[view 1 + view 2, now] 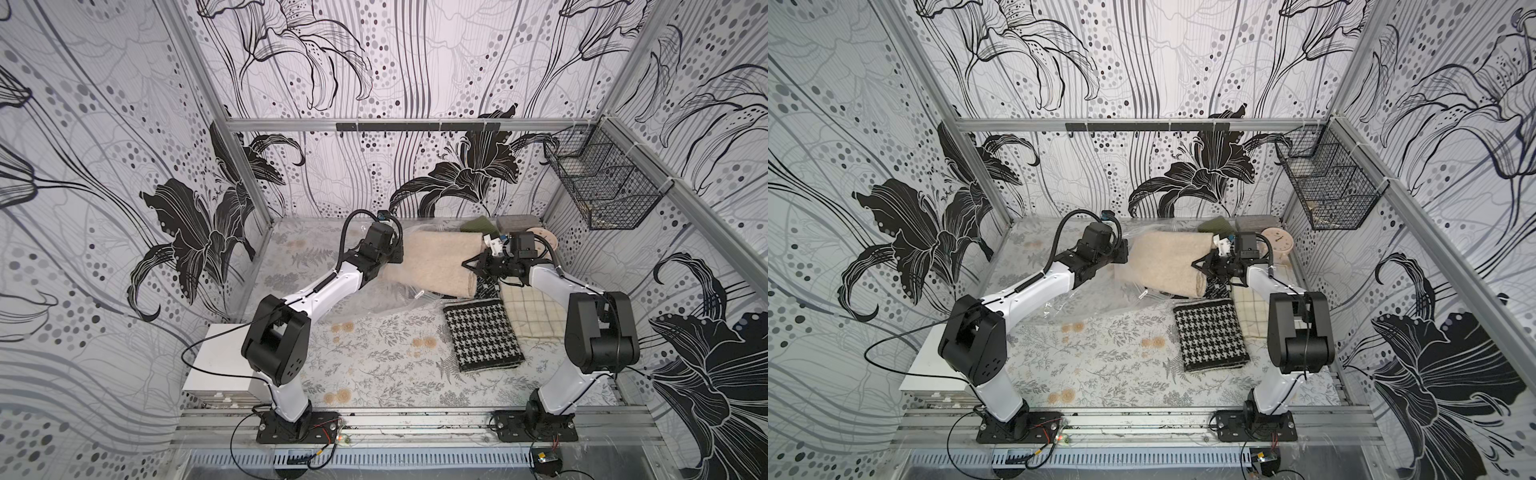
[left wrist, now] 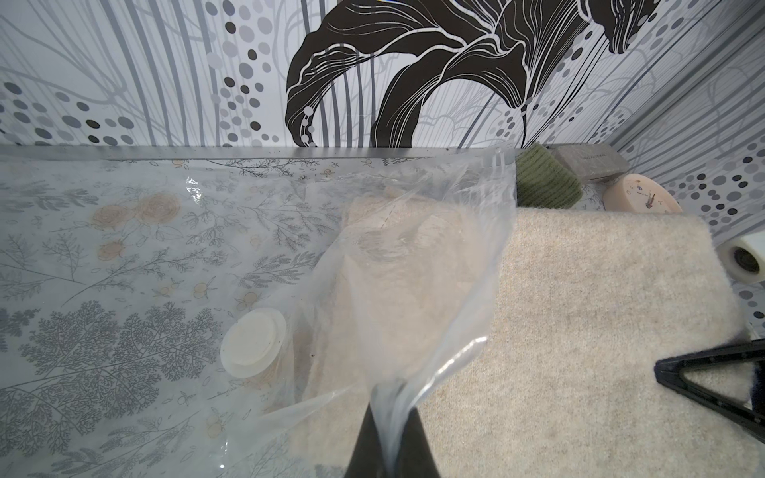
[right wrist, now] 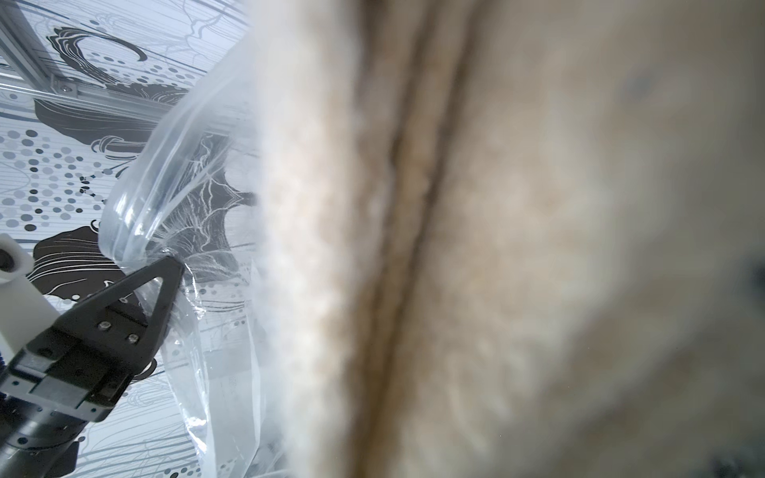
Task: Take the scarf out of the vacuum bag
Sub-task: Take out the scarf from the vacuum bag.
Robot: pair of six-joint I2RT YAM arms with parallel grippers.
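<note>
Risk: vacuum bag point(image 2: 414, 269) film could slip from closed left gripper point(image 2: 391, 418), and bag then drags along with scarf point(image 2: 600, 310) clamped in right gripper point(image 1: 468, 266).

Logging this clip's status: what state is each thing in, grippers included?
vacuum bag: mouth open, crumpled
scarf: folded, partly out of the vacuum bag
left gripper: shut on the vacuum bag
right gripper: shut on the scarf
houndstooth cloth: folded, lying flat
</note>
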